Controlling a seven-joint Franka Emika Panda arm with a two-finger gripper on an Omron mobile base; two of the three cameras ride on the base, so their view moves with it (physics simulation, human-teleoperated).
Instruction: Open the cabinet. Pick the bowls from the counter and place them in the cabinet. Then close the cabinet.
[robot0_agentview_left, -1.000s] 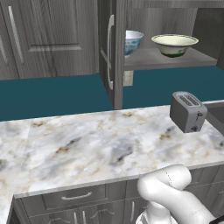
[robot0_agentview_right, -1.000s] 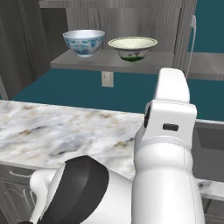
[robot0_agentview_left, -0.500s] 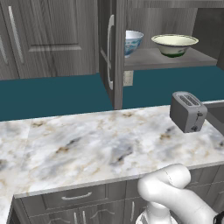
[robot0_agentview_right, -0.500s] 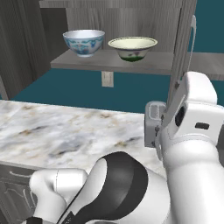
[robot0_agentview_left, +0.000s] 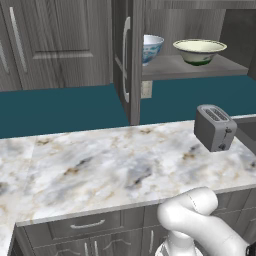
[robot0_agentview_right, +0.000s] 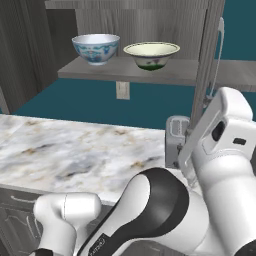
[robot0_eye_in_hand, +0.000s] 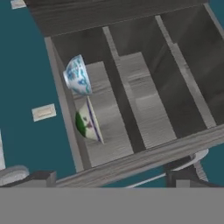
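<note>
two fingertips (robot0_eye_in_hand: 41, 178) spread wide, gripping nothing, drawn back off the shelf. beyond, bare marble counter (robot0_agentview_left: 100, 170), toaster (robot0_agentview_left: 215, 127) at its right. farthest, both bowls (robot0_agentview_right: 96, 48) (robot0_agentview_right: 151, 54) side by side in the open cabinet (robot0_agentview_left: 131, 60), leaving only the doors to shut.

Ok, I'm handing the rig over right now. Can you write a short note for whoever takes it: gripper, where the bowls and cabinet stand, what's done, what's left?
Gripper: open, holding nothing, pointed at the open cabinet from in front of it.
Blue-patterned bowl and cream-green bowl: both upright on the cabinet's lower shelf, side by side, apart from each other.
Cabinet doors: left door swung out, right door also open with its bar handle facing the arm.
Counter: no bowls on it; a toaster stands at its right end.
Done: cabinet opened, both bowls placed.
Left: close both doors.
</note>
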